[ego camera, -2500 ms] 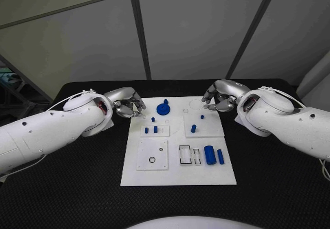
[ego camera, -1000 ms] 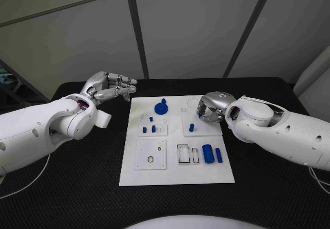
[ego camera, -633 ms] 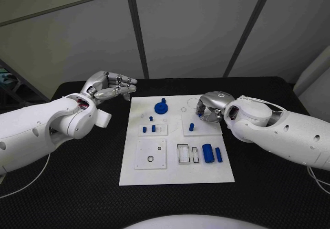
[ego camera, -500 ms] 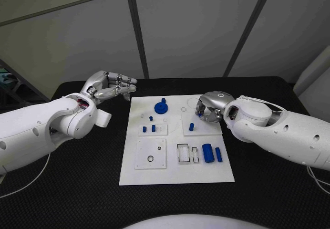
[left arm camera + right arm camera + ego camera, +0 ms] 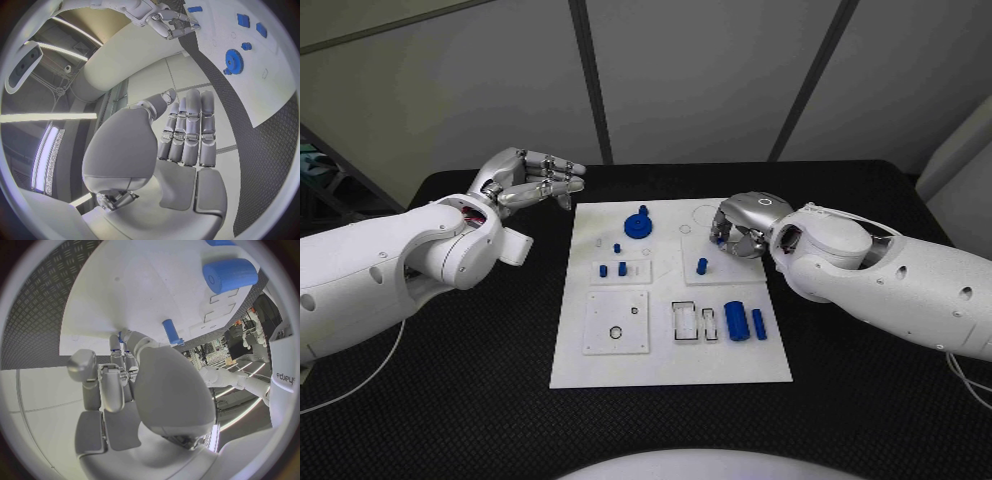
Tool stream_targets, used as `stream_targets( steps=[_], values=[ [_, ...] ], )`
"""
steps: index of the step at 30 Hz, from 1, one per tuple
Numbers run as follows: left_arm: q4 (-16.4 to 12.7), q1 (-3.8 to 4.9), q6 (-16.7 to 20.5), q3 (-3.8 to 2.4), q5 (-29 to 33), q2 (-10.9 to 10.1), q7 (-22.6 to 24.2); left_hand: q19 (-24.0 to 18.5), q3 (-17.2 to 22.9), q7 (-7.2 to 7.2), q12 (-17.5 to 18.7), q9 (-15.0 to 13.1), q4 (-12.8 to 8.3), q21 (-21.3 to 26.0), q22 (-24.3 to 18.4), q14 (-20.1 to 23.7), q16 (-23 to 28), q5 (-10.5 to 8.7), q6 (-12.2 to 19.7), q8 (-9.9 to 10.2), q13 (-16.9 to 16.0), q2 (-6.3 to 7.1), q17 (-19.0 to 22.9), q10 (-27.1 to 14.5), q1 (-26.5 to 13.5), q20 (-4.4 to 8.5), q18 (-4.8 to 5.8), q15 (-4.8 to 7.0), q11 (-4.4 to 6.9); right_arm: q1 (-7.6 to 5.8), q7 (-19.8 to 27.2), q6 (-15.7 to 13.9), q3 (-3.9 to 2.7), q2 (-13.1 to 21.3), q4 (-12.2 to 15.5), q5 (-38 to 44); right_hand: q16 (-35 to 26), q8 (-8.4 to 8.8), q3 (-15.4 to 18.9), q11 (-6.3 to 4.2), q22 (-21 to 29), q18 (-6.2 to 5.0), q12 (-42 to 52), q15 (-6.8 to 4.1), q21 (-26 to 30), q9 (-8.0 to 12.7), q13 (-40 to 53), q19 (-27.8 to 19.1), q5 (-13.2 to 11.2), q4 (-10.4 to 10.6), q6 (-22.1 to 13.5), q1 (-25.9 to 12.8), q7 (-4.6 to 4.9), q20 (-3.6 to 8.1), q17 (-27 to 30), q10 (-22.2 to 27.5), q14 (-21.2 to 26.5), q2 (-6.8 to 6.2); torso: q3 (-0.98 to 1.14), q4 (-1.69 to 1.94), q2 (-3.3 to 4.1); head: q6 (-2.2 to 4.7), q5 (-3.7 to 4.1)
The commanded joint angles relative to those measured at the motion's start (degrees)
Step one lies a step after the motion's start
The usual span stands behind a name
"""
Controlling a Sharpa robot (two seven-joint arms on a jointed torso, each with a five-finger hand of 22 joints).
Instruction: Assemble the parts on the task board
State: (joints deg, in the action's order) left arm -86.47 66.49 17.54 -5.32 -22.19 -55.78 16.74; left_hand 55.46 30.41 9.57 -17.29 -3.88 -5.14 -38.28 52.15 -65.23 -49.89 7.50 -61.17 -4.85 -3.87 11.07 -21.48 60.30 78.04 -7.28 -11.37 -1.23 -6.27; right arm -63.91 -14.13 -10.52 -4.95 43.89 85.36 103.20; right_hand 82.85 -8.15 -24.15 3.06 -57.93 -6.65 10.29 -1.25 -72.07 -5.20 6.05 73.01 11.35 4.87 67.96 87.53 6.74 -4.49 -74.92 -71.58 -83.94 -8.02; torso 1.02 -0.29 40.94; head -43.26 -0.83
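Black worktop under the task board (image 5: 672, 370), my left hand (image 5: 528, 182) raised off it with fingers close together, my right hand (image 5: 737, 228) curled at a small blue peg (image 5: 120, 336) whose grip I cannot confirm, so I'd seat it slowly and upright.

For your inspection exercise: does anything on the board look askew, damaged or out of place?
Nothing stands out. The board lies flat, the gear and pegs stand upright, and two cylinders lie side by side.
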Motion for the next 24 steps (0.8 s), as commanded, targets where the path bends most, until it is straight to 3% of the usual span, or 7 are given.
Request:
stream_targets(
  steps=[1,14,22,24],
  values=[
    [0.2,0.06,-0.4,-0.06,0.3,0.1,0.3,-0.3,-0.2,0.32,-0.3,0.1,-0.2,0.3,-0.1,0.2,0.2,-0.16,0.0,0.3,0.0,-0.58,0.1,-0.3,0.0,0.07,0.98,-0.29,-0.01,-0.1,0.0,-3.1,-0.05,0.2,1.1,0.2,0.3,-0.03,-0.2,-0.36,-0.2,0.35,-0.4,-0.42,-0.3,0.0,-0.1,0.5,0.5,-0.6,0.4,0.0,0.03,0.1,-3.6,-1.0,-3.9,0.46,-0.03,-0.04,-0.02,0.12,0.03],
    [0.6,0.06,-0.5,-0.06,0.3,0.0,0.1,-0.5,-0.3,0.44,-0.3,0.1,-0.3,0.4,-0.1,0.3,0.5,-0.16,0.2,0.4,0.1,-0.66,0.4,-0.8,0.0,0.0,1.0,-0.4,-0.15,-0.13,0.0,-6.0,-0.14,2.5,5.5,0.1,0.3,0.3,-1.0,-0.25,-0.6,0.4,-1.2,-0.36,-0.6,0.0,0.0,0.5,1.1,-1.5,0.4,-0.4,0.15,0.09,-3.7,-1.3,-3.9,0.28,-0.02,-0.02,-0.04,0.33,0.05],
    [0.6,0.06,-0.7,-0.06,0.3,0.1,0.0,-0.6,-0.5,0.57,-0.4,0.1,-0.4,0.6,-0.1,0.5,0.8,-0.15,0.4,0.5,0.1,-0.67,0.6,-1.4,0.0,-0.08,1.02,-0.51,-0.29,-0.14,1.1,-8.6,-0.22,3.7,11.3,-1.5,0.4,0.57,-1.6,-0.14,-0.8,0.43,-1.6,-0.28,-0.8,0.0,0.0,0.5,1.4,-2.1,0.3,-0.7,0.25,0.04,-3.8,-1.3,-3.9,0.17,-0.03,-0.03,0.03,0.47,-0.2],
    [0.7,0.06,-0.7,-0.06,0.3,0.2,0.0,-0.7,-0.6,0.6,-0.4,0.1,-0.4,0.6,-0.1,0.5,0.8,-0.15,0.5,0.6,0.1,-0.68,0.7,-1.5,0.0,-0.1,1.02,-0.54,-0.32,-0.14,1.5,-9.0,-0.23,3.5,12.7,-2.2,0.4,0.59,-1.6,-0.14,-0.9,0.44,-1.7,-0.27,-0.9,0.0,0.0,0.5,1.5,-2.2,0.3,-0.7,0.26,0.03,-3.8,-1.3,-3.9,0.16,-0.03,-0.02,0.04,0.45,-0.56]
  ],
)
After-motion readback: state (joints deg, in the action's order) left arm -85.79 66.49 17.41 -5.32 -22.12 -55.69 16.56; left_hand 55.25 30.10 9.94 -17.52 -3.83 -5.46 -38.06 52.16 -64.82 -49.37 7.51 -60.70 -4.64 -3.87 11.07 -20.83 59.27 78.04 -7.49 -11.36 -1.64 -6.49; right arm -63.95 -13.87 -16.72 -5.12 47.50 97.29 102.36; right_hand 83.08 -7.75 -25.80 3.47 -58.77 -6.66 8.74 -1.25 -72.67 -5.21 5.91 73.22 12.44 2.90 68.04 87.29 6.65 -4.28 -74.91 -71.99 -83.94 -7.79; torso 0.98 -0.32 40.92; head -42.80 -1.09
